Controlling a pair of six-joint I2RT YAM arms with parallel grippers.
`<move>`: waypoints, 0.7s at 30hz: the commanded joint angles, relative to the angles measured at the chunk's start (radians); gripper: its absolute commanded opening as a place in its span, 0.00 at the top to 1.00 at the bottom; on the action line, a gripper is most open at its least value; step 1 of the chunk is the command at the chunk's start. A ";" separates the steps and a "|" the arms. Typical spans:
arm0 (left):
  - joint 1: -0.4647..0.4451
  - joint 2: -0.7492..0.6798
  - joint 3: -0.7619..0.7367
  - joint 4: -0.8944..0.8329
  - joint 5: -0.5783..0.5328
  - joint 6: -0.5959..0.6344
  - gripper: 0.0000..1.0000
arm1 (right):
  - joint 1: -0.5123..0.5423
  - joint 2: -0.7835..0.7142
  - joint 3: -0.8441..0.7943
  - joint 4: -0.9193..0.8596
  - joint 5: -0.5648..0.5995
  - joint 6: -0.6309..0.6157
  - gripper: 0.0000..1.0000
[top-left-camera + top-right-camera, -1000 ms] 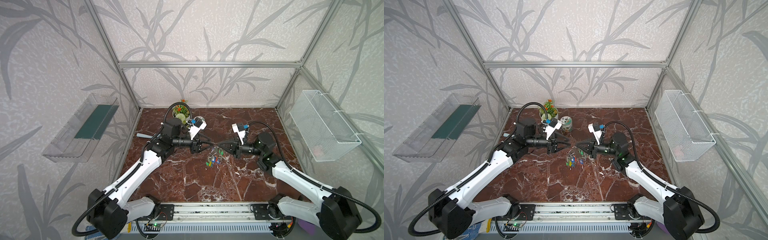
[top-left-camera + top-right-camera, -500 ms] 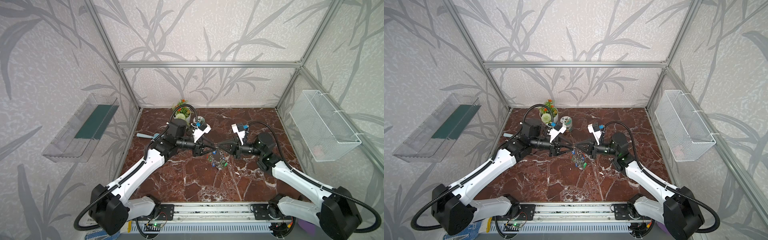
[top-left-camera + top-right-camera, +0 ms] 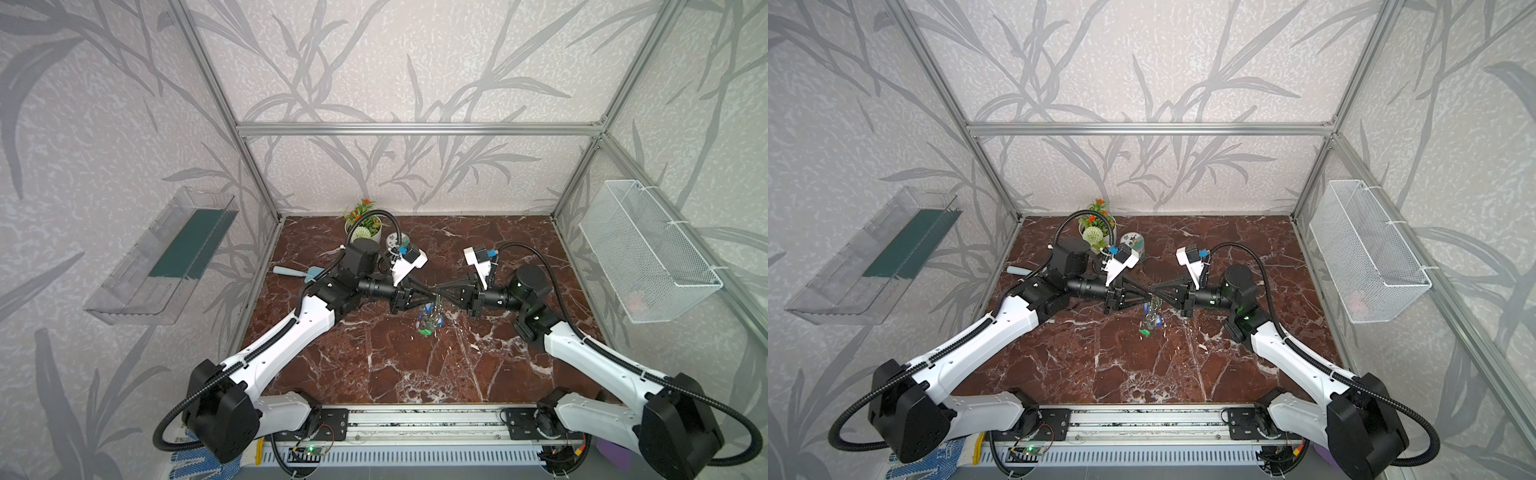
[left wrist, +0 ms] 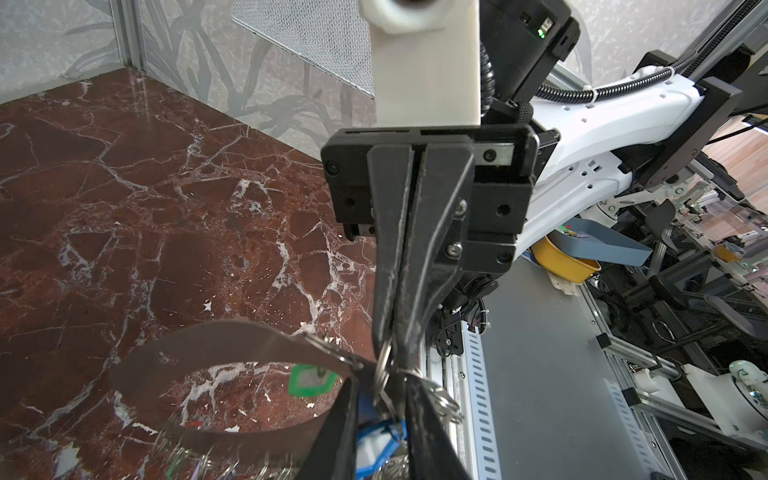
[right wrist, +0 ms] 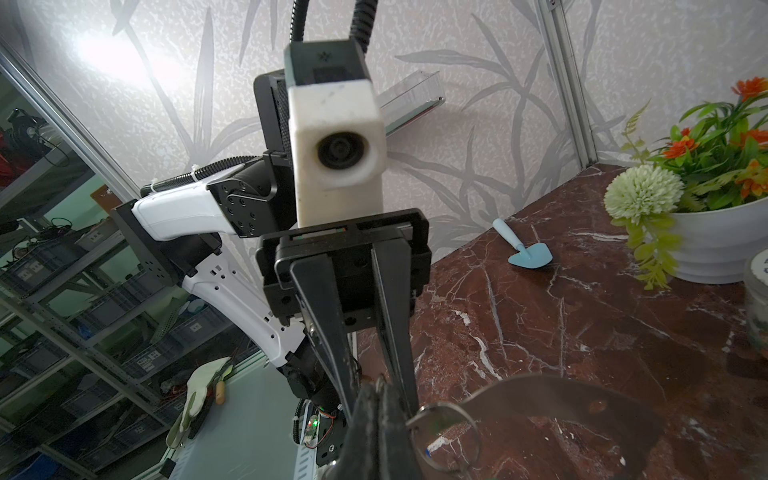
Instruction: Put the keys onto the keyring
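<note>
Rail [image 3: 415,419] nearest, then bare desk [image 3: 374,365]; over its middle the two tools meet tip to tip. Just nearer than that meeting point the keys [image 3: 429,322] hang in a bunch, with a green tag [image 4: 311,380] lowest; whether it touches the desk I cannot tell. The keyring [image 4: 232,332] is off the desk, right at the tips, its long axis crosswise to the line of the two arms.

The right tool [image 4: 388,353] is pressed together on the keyring's end, on a small ring at its edge as far as I can judge. The left tool [image 5: 380,386] faces it, fingers a little apart, straddling that same end and a blue tag [image 4: 378,440]; whether they grip anything I cannot tell. Both are equally near, so the coming move likely turns on the left one's hold.

Farther back lie a blue spade [image 5: 530,253], a white flowerpot [image 5: 715,245] of artificial flowers and a small lidded jar [image 3: 1133,245], its contents unreadable. On the side walls hang a clear tray [image 3: 124,299] holding a dark green slab [image 3: 187,245] and a wire basket [image 3: 648,257] with something pale pink at its bottom.
</note>
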State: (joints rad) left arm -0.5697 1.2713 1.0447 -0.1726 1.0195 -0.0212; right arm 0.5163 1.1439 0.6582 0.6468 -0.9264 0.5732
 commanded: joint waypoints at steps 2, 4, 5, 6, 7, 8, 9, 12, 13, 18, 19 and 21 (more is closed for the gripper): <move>-0.008 0.005 0.030 0.043 0.005 -0.011 0.80 | -0.003 -0.024 0.007 0.084 -0.022 -0.001 1.00; -0.007 0.005 0.029 0.045 0.003 -0.014 0.82 | -0.005 -0.025 0.006 0.083 -0.023 -0.002 1.00; -0.007 0.005 0.030 0.048 0.002 -0.015 0.83 | -0.006 -0.026 0.006 0.083 -0.024 -0.002 1.00; -0.008 0.005 0.029 0.048 0.002 -0.016 0.85 | -0.007 -0.026 0.003 0.084 -0.023 -0.002 1.00; -0.009 0.005 0.030 0.049 0.000 -0.017 0.86 | -0.007 -0.026 0.004 0.083 -0.025 -0.002 1.00; -0.009 0.005 0.031 0.050 -0.002 -0.019 0.87 | -0.008 -0.024 0.004 0.082 -0.025 -0.003 1.00; -0.008 0.006 0.031 0.051 -0.003 -0.019 0.88 | -0.009 -0.024 0.004 0.081 -0.025 -0.002 1.00; -0.008 0.006 0.032 0.035 -0.008 -0.010 0.93 | -0.010 -0.027 0.004 0.083 -0.027 -0.001 1.00; -0.008 0.006 0.033 0.030 -0.009 -0.007 0.94 | -0.011 -0.027 0.004 0.083 -0.026 -0.001 1.00; -0.010 0.001 0.038 -0.008 -0.028 0.018 1.00 | -0.012 -0.021 0.008 0.086 -0.028 -0.001 1.00; -0.010 -0.001 0.041 -0.021 -0.040 0.028 1.00 | -0.013 -0.021 0.009 0.086 -0.027 -0.001 1.00; -0.013 -0.007 0.051 -0.075 -0.069 0.075 1.00 | -0.015 -0.021 0.009 0.086 -0.025 -0.001 1.00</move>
State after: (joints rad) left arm -0.5755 1.2716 1.0584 -0.1818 1.0031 -0.0189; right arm 0.5060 1.1439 0.6579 0.6495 -0.9463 0.5678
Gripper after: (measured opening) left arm 0.048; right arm 0.050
